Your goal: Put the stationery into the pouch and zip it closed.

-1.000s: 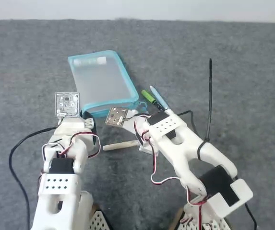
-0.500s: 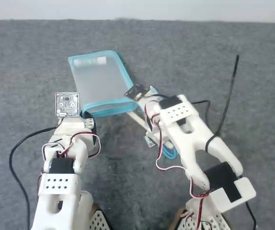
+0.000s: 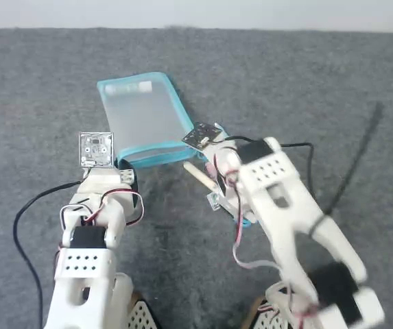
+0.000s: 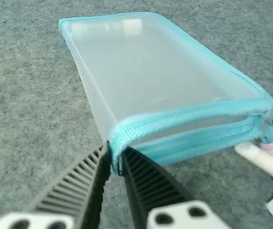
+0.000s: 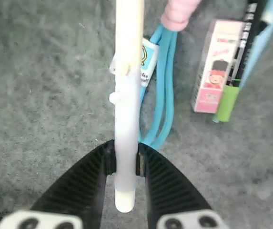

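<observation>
Right wrist cam gets a close look at one pink box (image 5: 214,67) and one green-tipped marker (image 5: 227,101). Right claw (image 5: 126,150) is clamped on one cream-white pen (image 5: 126,71), long axis pointing at the single translucent teal-trimmed pouch (image 3: 145,116) on the grey carpeted bench (image 3: 319,82). Left claw (image 4: 114,155) pinches the pouch's zipper corner.

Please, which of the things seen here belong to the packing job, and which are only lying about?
Belong to the job: translucent plastic pouch with turquoise zip edge, its corner pinched by the left gripper; long white pen in the right gripper; small pink box; black pen with green cap.

Only lying about: grey carpet-like table cover; black cable beside the left arm.
</observation>
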